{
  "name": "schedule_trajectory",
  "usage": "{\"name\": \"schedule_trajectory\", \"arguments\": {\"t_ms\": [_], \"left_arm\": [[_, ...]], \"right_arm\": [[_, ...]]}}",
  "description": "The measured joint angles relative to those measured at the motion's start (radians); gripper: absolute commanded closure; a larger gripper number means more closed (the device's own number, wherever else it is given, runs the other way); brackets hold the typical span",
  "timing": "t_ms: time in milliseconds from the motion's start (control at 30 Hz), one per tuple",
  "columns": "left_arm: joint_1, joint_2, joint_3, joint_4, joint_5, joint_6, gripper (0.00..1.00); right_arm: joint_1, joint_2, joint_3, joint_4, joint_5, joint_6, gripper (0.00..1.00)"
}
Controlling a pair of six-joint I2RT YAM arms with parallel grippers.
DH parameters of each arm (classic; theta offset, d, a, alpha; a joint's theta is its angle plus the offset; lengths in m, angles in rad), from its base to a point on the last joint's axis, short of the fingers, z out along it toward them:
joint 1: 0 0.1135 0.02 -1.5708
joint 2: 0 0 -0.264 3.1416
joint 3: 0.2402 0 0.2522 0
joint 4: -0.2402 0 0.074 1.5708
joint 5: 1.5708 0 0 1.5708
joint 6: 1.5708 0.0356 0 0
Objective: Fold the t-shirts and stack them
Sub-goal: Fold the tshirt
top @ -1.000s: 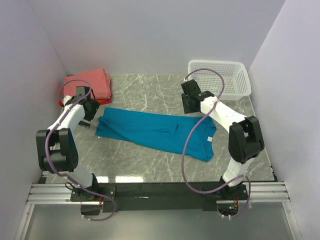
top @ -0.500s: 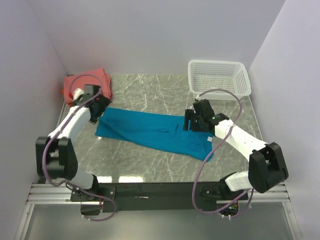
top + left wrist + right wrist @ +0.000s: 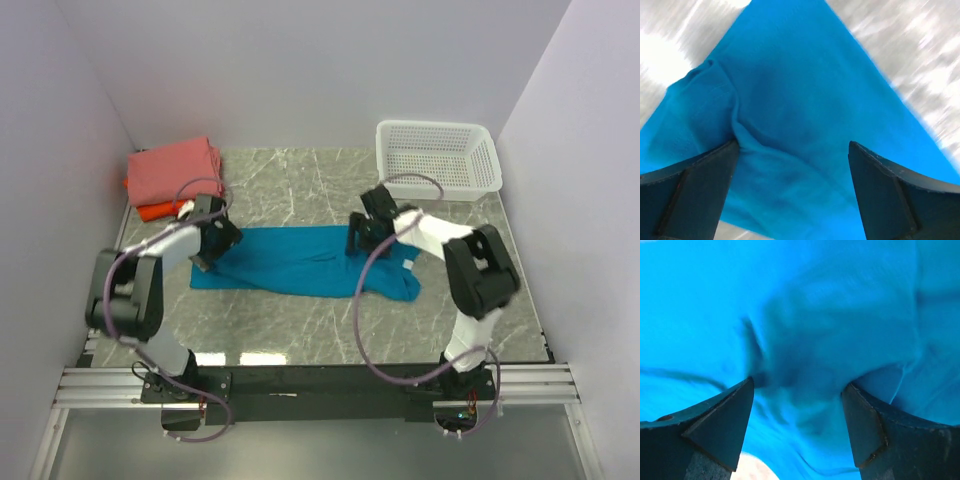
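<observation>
Lying apart from basket (image 3: pixel 440 187), teal t-shirt (image 3: pixel 290 262)

Shirt (image 3: pixel 300 262): plain teal-blue. Folded stack (image 3: pixel 175 168): salmon-pink on top, orange-red edge beneath. Basket (image 3: pixel 440 188): white mesh. Table (image 3: pixel 300 180): grey marble, white veining. Walls (image 3: pixel 300 70): plain pale lilac.

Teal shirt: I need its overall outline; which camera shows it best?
Top external: almost the whole teal shirt shows, spread out, edges visible. Both wrist views show only blurred close-up cloth between open fingers.
</observation>
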Motion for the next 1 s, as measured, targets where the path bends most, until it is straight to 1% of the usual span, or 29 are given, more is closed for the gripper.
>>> {"name": "schedule_trajectory", "arguments": {"t_ms": [67,100,167,233,333,367,400,433,500,567,700,767,833,900,1000], "left_arm": [[-0.012,-0.114,-0.127,0.033,0.01,-0.011,0.01],[-0.027,-0.174,-0.187,0.026,0.019,-0.019,0.01],[-0.077,-0.261,-0.268,0.025,0.019,-0.037,0.01],[-0.169,-0.33,-0.312,-0.015,0.029,-0.059,0.01],[-0.344,-0.396,-0.336,-0.119,0.074,-0.142,0.0],[-0.393,-0.42,-0.347,-0.142,0.1,-0.167,0.01],[-0.454,-0.454,-0.364,-0.163,0.137,-0.195,0.01],[-0.495,-0.481,-0.377,-0.182,0.164,-0.212,0.01],[-0.555,-0.526,-0.392,-0.241,0.211,-0.238,0.0],[-0.599,-0.533,-0.388,-0.287,0.224,-0.248,0.0],[-0.738,-0.535,-0.342,-0.333,0.255,-0.244,0.01],[-0.776,-0.543,-0.3,-0.335,0.262,-0.233,0.01],[-0.782,-0.548,-0.241,-0.36,0.228,-0.22,0.01],[-0.78,-0.544,-0.175,-0.398,0.148,-0.212,0.01],[-0.744,-0.521,-0.102,-0.451,0.037,-0.201,0.0]], "right_arm": [[0.004,0.142,0.183,-0.022,-0.02,-0.021,0.22],[0.007,0.176,0.228,-0.022,-0.021,-0.028,0.22],[0.014,0.321,0.456,-0.118,-0.045,-0.05,0.22],[0.022,0.529,0.805,-0.188,-0.066,-0.075,0.22],[0.025,0.823,1.3,-0.282,-0.119,-0.108,0.22],[0.024,0.873,1.377,-0.279,-0.145,-0.11,0.22],[0.023,0.898,1.409,-0.261,-0.175,-0.111,0.22],[0.018,0.895,1.393,-0.237,-0.211,-0.106,0.21],[0.004,0.847,1.286,-0.161,-0.279,-0.094,0.21],[-0.01,0.807,1.213,-0.126,-0.323,-0.097,0.21],[-0.024,0.793,1.253,-0.13,-0.327,-0.142,0.21],[-0.026,0.747,1.243,-0.132,-0.323,-0.165,0.21],[-0.023,0.658,1.171,-0.126,-0.312,-0.185,0.21],[-0.013,0.532,1.075,-0.127,-0.279,-0.196,0.21],[0.026,0.344,0.928,-0.132,-0.188,-0.195,0.21]]}}
